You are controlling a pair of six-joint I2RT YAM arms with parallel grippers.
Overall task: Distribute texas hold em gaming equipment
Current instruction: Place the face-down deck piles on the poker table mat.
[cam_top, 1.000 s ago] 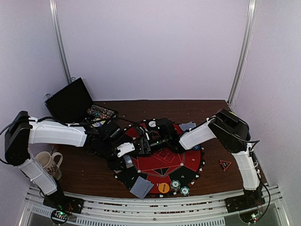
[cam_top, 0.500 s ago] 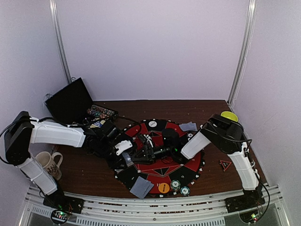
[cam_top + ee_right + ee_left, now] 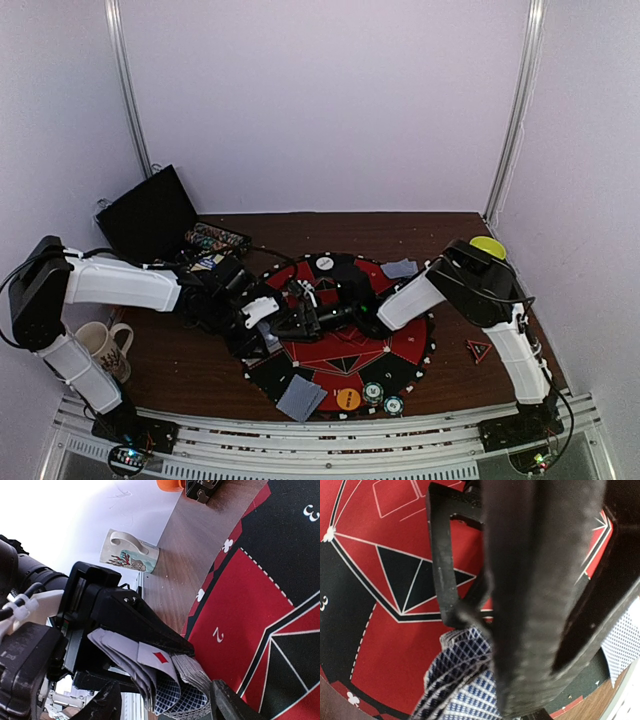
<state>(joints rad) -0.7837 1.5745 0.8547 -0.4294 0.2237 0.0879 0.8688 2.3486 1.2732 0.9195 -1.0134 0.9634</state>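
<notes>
My left gripper (image 3: 280,325) is shut on a fanned deck of playing cards (image 3: 172,680) with blue checked backs; one white face with a red diamond (image 3: 160,657) shows. In the left wrist view the deck (image 3: 465,680) sticks out under the dark fingers (image 3: 535,605). My right gripper (image 3: 167,707) is open, its two fingertips either side of the deck's free end. Both grippers hover over the left part of the round red and black mat (image 3: 405,340). On the mat lie two face-down cards (image 3: 300,398) (image 3: 400,268), two chip stacks (image 3: 373,392), an orange button (image 3: 348,398) and a white button (image 3: 323,263).
An open black case (image 3: 150,212) with chips in its tray (image 3: 215,240) stands at the back left. A white mug (image 3: 105,345) sits by the left arm. A yellow bowl (image 3: 487,245) shows behind the right arm, a small red triangle (image 3: 478,348) right of the mat.
My right gripper has stayed close to the deck in my left gripper. The right arm has dropped lower, uncovering the yellow bowl. The left arm has hardly moved.
</notes>
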